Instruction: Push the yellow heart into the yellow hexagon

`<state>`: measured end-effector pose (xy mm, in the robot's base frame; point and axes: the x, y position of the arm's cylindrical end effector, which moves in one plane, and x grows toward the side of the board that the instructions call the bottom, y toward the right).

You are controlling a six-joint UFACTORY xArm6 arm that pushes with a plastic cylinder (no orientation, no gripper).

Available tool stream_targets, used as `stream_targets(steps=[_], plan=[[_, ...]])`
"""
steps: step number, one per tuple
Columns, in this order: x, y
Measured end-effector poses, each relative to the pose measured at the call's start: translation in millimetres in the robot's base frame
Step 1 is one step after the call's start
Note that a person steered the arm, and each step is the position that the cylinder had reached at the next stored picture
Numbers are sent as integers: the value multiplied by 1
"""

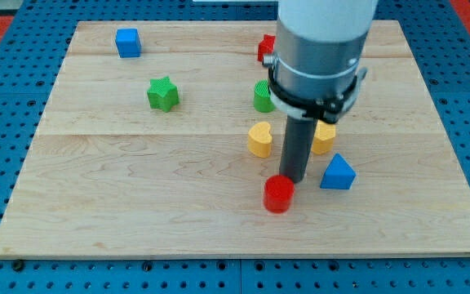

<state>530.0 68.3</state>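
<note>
1. Starting at the view's left, the blue cube (pixel 127 42) and green star (pixel 162 93) sit well apart from the work and need no attention.
2. The yellow heart (pixel 259 139) lies near centre; the yellow hexagon (pixel 325 136) is to its right, partly hidden behind the rod.
3. The arm carries no pincer, so no pinching state applies; my tip (pixel 293 179) rests between them, just behind the red cylinder (pixel 279 194).
4. The tip should probably circle to the heart's left side, then push rightward, avoiding the blue triangular block (pixel 338 173).
</note>
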Motion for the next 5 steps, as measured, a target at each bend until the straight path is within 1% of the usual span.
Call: stream_targets(steps=[2,3,5], plan=[[47,63],[58,13],[57,-148]])
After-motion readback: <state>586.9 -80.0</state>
